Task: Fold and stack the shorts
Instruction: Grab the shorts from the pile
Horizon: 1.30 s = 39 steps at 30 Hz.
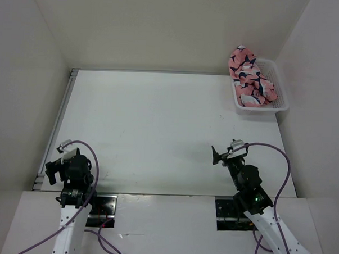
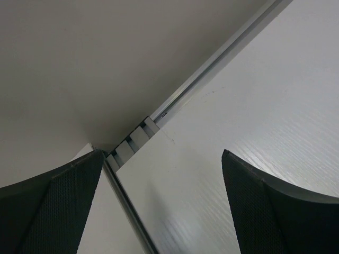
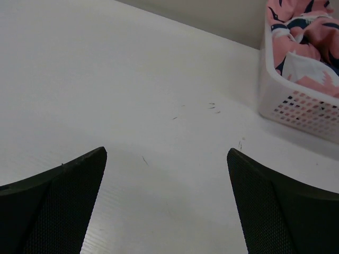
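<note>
Cloth: we find the shorts (image 1: 249,77) bunched in the white basket (image 1: 281,105), upper right of the top view.
Left arm: left gripper (image 2: 162,156), lower left, jaws wide, empty.
Right arm: right gripper (image 3: 167,153), lower right, jaws wide, empty.

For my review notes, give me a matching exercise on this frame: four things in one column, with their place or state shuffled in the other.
Column one
1. shorts
2. basket
3. left gripper
4. right gripper

Column two
A. white mesh, at the far right corner of the table
B. open, near the rail along the left edge
C. crumpled, piled in a container
D. open, pointing toward the far left

Pairs: 1-C, 2-A, 3-B, 4-D
</note>
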Each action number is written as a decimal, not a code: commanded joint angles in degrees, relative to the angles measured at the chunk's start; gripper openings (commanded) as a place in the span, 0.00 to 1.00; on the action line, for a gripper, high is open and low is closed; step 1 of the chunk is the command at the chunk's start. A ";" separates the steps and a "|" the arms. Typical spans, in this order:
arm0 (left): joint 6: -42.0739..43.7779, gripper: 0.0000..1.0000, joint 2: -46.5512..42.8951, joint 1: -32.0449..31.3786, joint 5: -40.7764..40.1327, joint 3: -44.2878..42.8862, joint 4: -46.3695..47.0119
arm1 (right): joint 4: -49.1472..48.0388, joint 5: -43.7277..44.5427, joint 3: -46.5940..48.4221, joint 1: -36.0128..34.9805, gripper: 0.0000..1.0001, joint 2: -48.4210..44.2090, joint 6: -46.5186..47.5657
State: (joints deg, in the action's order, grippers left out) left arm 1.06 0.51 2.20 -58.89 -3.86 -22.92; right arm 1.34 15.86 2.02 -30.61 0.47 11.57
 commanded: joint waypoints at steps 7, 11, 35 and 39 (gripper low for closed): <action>-1.06 0.99 -0.78 0.09 -3.16 -1.59 -1.25 | -5.83 -5.04 -1.93 -0.33 0.99 -0.38 9.70; -1.06 0.99 -0.78 0.09 -5.79 -1.59 -1.26 | -7.14 -7.59 -1.41 -0.33 0.99 -0.38 12.84; -1.06 1.00 -0.78 0.09 1.98 -10.92 20.20 | 0.42 8.83 1.40 -0.33 0.99 -0.38 45.67; -1.06 1.00 -0.78 0.09 12.39 -10.20 10.89 | 3.75 10.16 4.38 -0.33 0.99 -0.38 41.52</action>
State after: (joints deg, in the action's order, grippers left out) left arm 1.06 0.51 2.20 -55.72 -14.22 -8.23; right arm 6.09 22.15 2.59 -30.61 0.45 58.24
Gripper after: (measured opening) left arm 1.000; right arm 0.991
